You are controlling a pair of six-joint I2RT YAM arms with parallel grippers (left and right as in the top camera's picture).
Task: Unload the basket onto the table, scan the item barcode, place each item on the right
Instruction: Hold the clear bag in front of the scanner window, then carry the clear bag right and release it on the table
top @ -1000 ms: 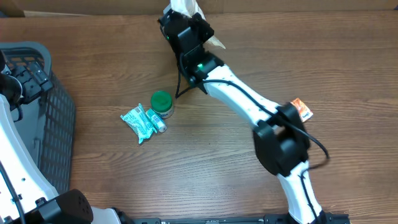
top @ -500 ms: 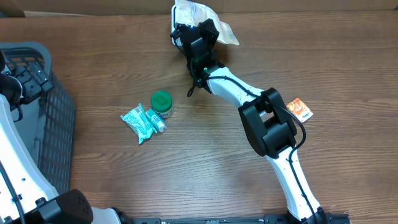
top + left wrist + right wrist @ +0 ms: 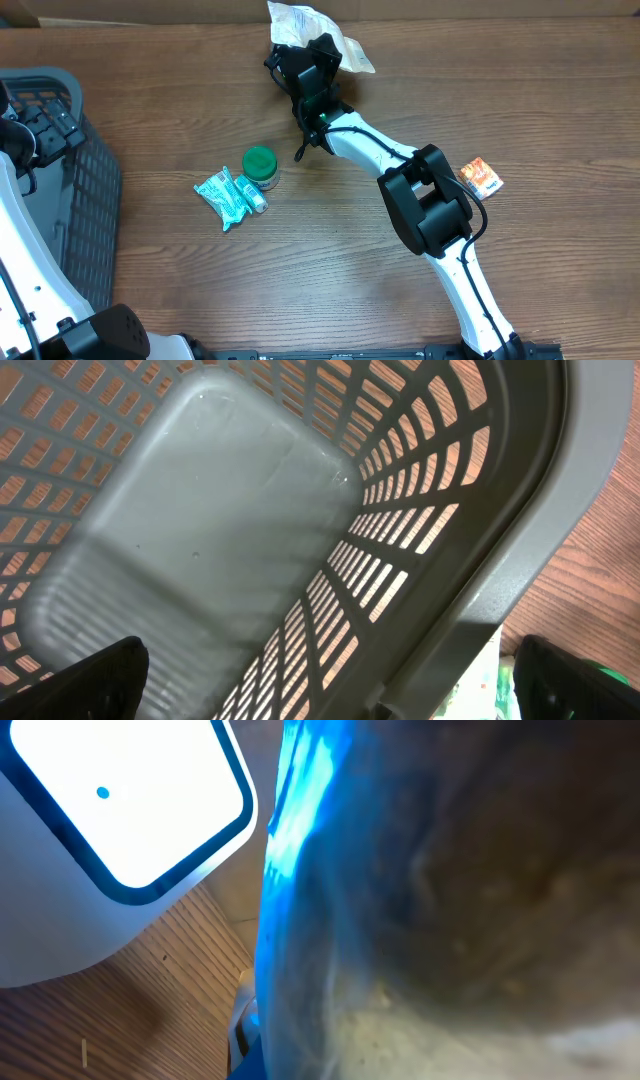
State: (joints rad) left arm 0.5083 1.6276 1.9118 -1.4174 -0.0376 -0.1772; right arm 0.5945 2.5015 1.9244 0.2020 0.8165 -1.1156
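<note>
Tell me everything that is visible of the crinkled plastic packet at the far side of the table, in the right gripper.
The packet is a crinkled pouch of whitish, partly clear film; contents unclear, no barcode visible. It is at the far side of the wooden table. The right gripper is shut on its near edge; whether it also rests on the table cannot be told. The right wrist view shows it blurred and close, with blue glare along one edge.

Soft, even light falls on the brown wooden surface (image 3: 560, 90), while the right wrist view shows a crinkled clear packet (image 3: 450, 870) blurred beside a glaring white rounded panel (image 3: 120, 800).
</note>
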